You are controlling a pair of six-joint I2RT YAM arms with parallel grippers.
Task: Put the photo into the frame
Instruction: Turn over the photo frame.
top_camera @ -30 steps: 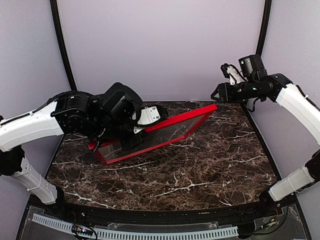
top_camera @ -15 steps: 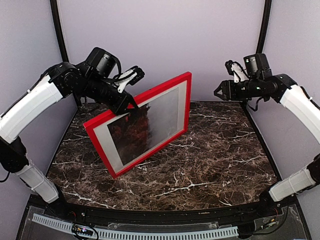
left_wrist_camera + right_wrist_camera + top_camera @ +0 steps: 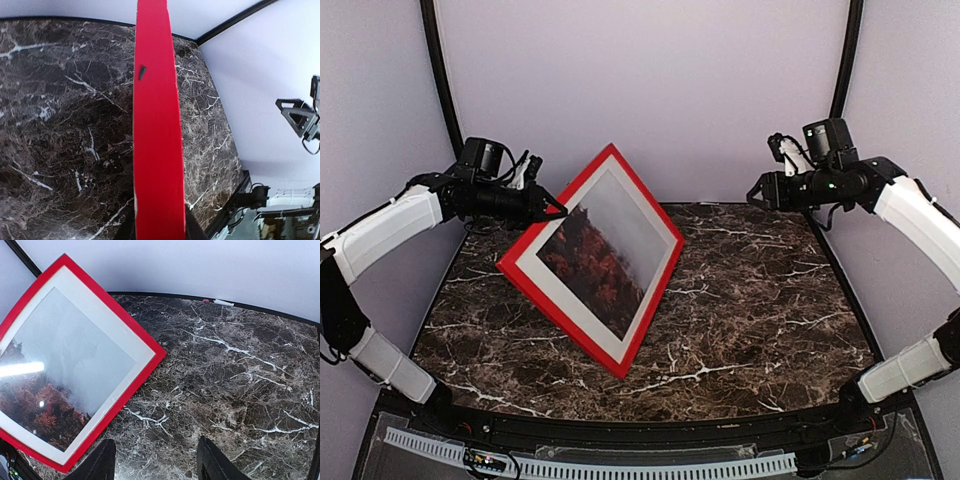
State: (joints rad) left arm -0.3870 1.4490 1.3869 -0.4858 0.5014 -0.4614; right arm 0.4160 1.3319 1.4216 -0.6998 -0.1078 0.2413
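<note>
Top external: left end effector (image 3: 552,208) clamps the frame (image 3: 563,318), corner-down diamond; right end effector (image 3: 757,190) apart.

Frame (image 3: 155,125): smooth red paint, satin. Photo (image 3: 60,365) under glossy pane (image 3: 20,369), likely glass. Table (image 3: 750,300): polished marble-look.

Even bright light, glare streak across the photo (image 3: 65,360)

Frame (image 3: 649,305): bright red, tipped up diamond-wise (one corner lowest), front showing.
Photo (image 3: 605,250): inside the frame behind a white mat (image 3: 570,302); reddish terrain, misty sky.
</note>
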